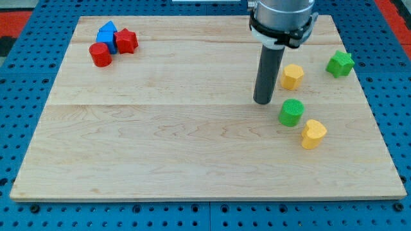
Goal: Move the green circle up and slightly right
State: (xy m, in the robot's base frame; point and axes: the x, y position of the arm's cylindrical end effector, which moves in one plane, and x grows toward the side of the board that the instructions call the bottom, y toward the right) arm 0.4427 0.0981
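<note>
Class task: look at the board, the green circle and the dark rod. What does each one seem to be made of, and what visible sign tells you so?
Board: pale wood, matt, shown by its grain lines and plank seams.
Green circle: probably plastic, one even bright colour with a smooth side; it could be painted.
Rod, ending in my tip just left of the green circle: dark, smooth, faint sheen; metal or plastic, unclear.
</note>
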